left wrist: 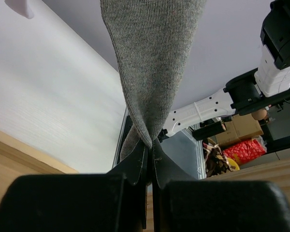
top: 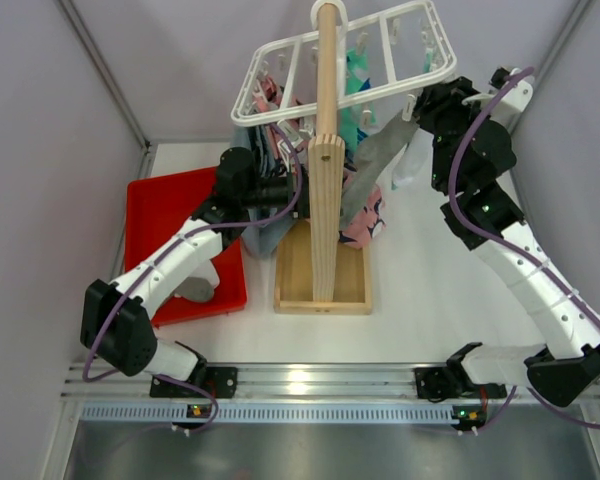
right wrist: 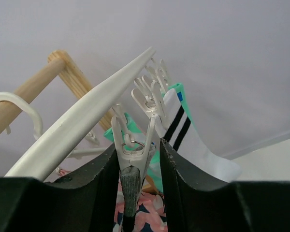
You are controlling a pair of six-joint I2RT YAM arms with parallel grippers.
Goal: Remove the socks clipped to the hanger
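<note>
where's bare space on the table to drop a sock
Bare white table lies between the wooden stand's base and the right arm. The red tray has room near its left edge. Under the hanger it is crowded with hanging cloth.
</note>
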